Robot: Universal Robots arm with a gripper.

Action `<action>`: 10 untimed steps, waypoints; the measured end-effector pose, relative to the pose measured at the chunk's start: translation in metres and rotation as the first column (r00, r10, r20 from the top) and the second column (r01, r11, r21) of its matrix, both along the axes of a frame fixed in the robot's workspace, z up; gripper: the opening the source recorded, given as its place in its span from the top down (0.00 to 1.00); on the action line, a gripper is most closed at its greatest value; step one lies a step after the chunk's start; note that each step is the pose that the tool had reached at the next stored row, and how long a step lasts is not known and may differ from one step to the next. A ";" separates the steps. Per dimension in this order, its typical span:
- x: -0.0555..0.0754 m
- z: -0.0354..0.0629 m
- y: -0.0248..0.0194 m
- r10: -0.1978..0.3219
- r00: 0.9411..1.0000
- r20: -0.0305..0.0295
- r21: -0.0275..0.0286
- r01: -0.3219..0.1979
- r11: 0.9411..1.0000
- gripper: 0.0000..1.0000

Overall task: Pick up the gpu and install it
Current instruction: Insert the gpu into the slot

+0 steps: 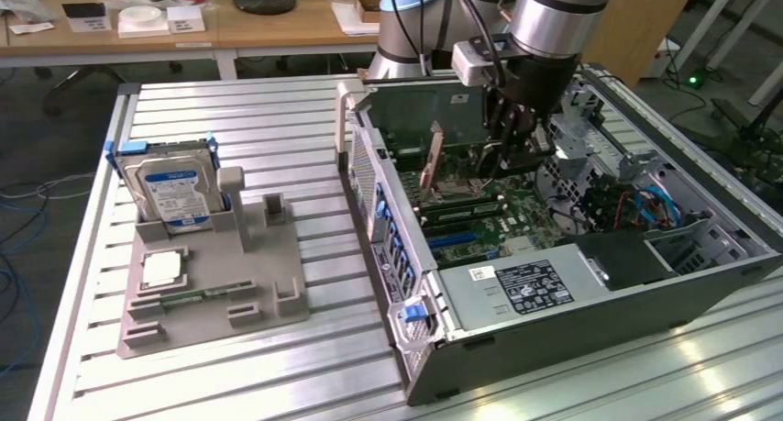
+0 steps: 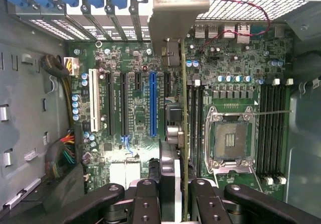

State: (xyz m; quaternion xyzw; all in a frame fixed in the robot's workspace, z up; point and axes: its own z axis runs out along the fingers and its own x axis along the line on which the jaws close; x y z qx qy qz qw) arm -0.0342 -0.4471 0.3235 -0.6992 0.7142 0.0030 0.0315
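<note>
My gripper (image 2: 173,196) is shut on the gpu (image 2: 183,133), a thin card seen edge-on in the wrist view. Its silvery end bracket (image 2: 173,18) points toward the case's rear slot openings. The card hangs over the green motherboard (image 2: 130,118), between the long blue slot (image 2: 153,103) and the CPU socket (image 2: 230,138); I cannot tell whether it touches a slot. In the exterior view my gripper (image 1: 504,150) reaches down into the open computer case (image 1: 575,302), with the gpu (image 1: 431,169) hanging near the rear wall.
A grey holder (image 1: 220,283) on the ribbed metal table (image 1: 245,118) carries a blue-labelled hard drive (image 1: 171,187) and a small chip (image 1: 163,270). Inside the case are the power supply (image 1: 520,288), cable bundles (image 2: 62,153) and memory slots (image 2: 273,128). Desks stand behind.
</note>
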 end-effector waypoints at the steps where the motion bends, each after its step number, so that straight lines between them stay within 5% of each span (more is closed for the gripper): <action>1: 0.000 -0.0004 0.0000 0.000 1.000 0.000 0.000 0.000 1.000 0.72; 10: -0.002 -0.0037 -0.0008 0.000 1.000 0.000 0.000 0.000 1.000 0.72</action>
